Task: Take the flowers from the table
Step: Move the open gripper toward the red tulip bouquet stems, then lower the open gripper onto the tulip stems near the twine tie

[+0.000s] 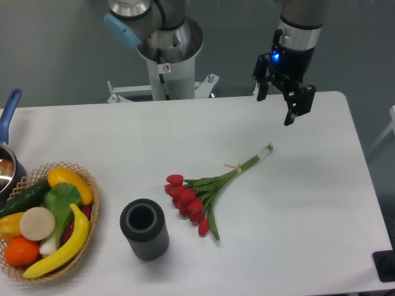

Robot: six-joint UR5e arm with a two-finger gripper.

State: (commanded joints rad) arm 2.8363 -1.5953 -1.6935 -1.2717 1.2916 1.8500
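Red tulip heads make the flowers (203,194) soft and easily crushed; the bunch looks light, so the tied green stems are the place to grip; it lies flat on the table (321,185), right of the grey vase (144,229); the gripper (279,105) hangs above, fingers apart; the fruit basket (46,222) stands left of the vase; nothing blocks.

The left edge cuts off a blue-handled pot (8,161); the arm (301,24) leaves the top.
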